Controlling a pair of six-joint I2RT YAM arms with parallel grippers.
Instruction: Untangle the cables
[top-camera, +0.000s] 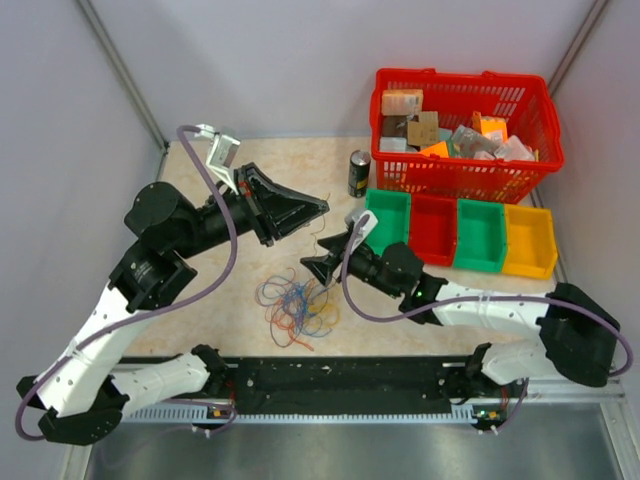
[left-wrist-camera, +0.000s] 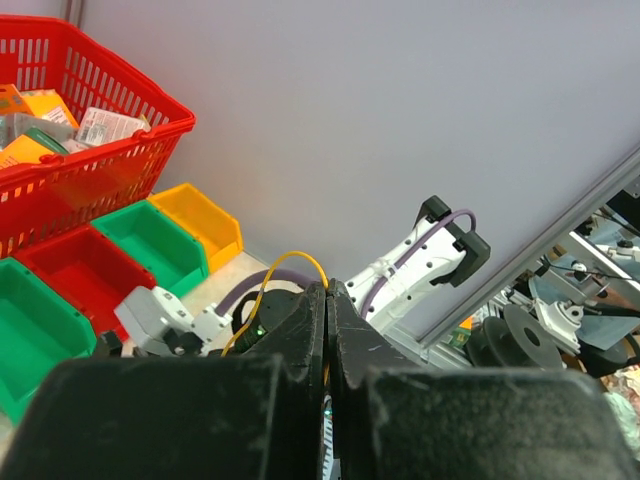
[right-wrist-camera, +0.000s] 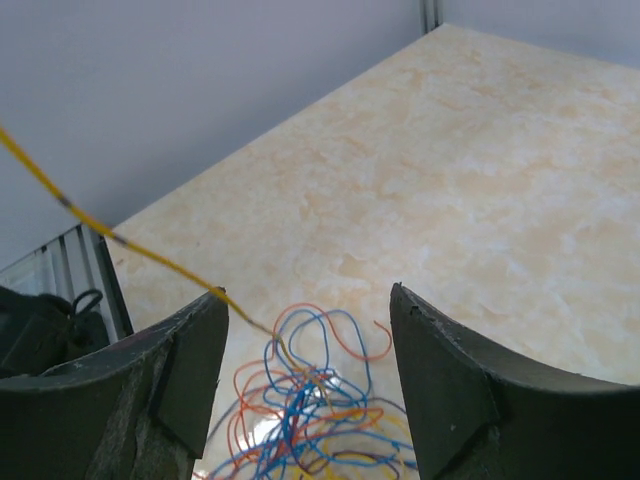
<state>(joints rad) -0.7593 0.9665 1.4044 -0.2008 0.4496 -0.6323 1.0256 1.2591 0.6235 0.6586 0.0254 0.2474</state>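
Left wrist view: my left gripper (left-wrist-camera: 327, 290) is closed tight on a yellow wire (left-wrist-camera: 290, 256), which arches out of the tips and drops away to the left. The gripper is raised off the table (top-camera: 290, 160).

Right wrist view: my right gripper (right-wrist-camera: 310, 310) stands wide apart and holds nothing. The yellow wire runs taut from upper left, crosses just beside my left finger (right-wrist-camera: 190, 360) and goes down into the cables (right-wrist-camera: 300, 410). They lie as a loose knot of blue, red and orange loops on the table directly below the open jaws, near its front edge.

Risks, as I judge them:
- The yellow wire looks threaded through the knot. Lifting further with the left arm may drag the whole bundle up rather than free one strand.
- The wires are very thin. Closing the right jaws into the knot may catch several at once or none.
- The taut strand rests near my left finger and may snag on it.

Surroundings, top view: a can (top-camera: 358, 172), four bins (top-camera: 478, 232) and a red basket (top-camera: 450, 180) stand at the far right, well apart from the knot. Nothing lies between the jaws and the cables. My own arm hose (top-camera: 232, 215) loops close by.
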